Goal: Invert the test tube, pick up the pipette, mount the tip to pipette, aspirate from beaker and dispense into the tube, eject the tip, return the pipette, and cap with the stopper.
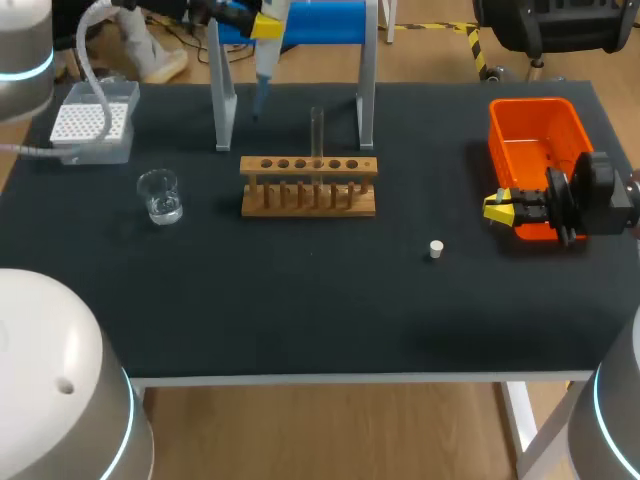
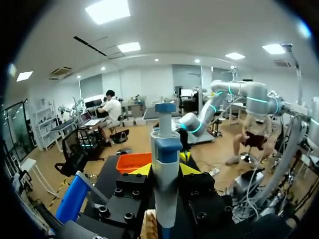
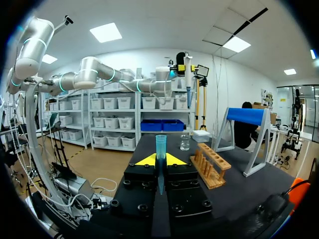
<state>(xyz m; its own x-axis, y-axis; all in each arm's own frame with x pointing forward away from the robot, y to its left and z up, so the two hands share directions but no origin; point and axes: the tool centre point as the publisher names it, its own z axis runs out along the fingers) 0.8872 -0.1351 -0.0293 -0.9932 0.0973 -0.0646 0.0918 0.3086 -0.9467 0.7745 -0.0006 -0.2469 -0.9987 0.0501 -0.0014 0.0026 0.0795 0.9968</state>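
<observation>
Black table (image 1: 320, 310) carries everything. At its far edge stands a metal frame with a blue roll (image 1: 320, 22). An orange bin (image 1: 535, 140) sits at the right side, a wooden rack (image 1: 308, 187) near the middle and a white tip box (image 1: 92, 122) at the far left. The left gripper (image 2: 167, 170) is high beside the frame, its fingers clamped on the pipette (image 2: 166, 149), which hangs upright. A glass beaker (image 1: 160, 195) with clear liquid stands left of the rack. The test tube (image 1: 317, 132) stands upright in the rack. The right gripper (image 3: 160, 160), beside the bin's near corner, pinches a blue tip (image 3: 160, 147). A small white stopper (image 1: 436, 249) lies on the table between rack and bin.
</observation>
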